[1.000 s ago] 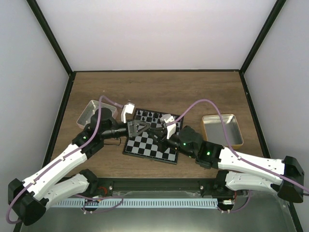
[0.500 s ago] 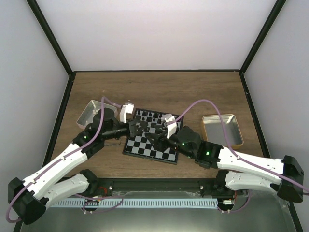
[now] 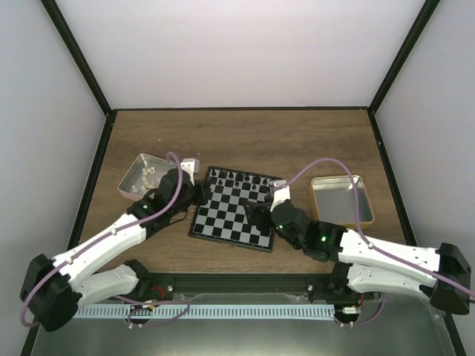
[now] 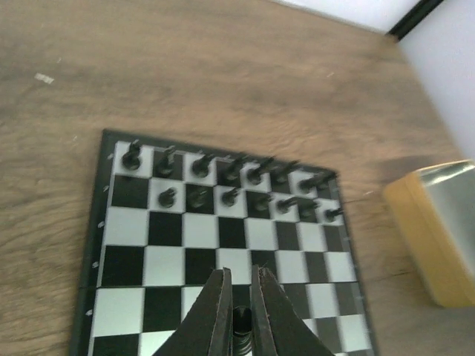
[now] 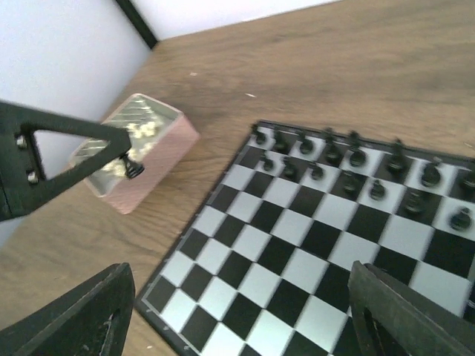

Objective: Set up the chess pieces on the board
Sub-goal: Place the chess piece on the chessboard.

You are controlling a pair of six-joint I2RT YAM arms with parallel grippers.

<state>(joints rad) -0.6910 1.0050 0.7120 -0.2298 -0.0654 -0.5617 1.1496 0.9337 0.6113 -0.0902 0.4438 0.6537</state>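
Brown table (image 3: pixel 245 133): one board (image 3: pixel 230 222), pink tin (image 3: pixel 128 180), tan tin (image 3: pixel 341 200), two rows of pieces (image 4: pixel 199 196). Left gripper (image 4: pixel 239 274) pinches one piece (image 5: pixel 133 169); right gripper (image 5: pixel 241 297) wide.

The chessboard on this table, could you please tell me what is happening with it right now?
Black chess pieces are being set up on the board. Many already stand in two rows along its far edge. The left gripper is shut on one small black piece near the board's left side, close to the pink tin holding white pieces. The right gripper hangs open and empty over the board's right side.
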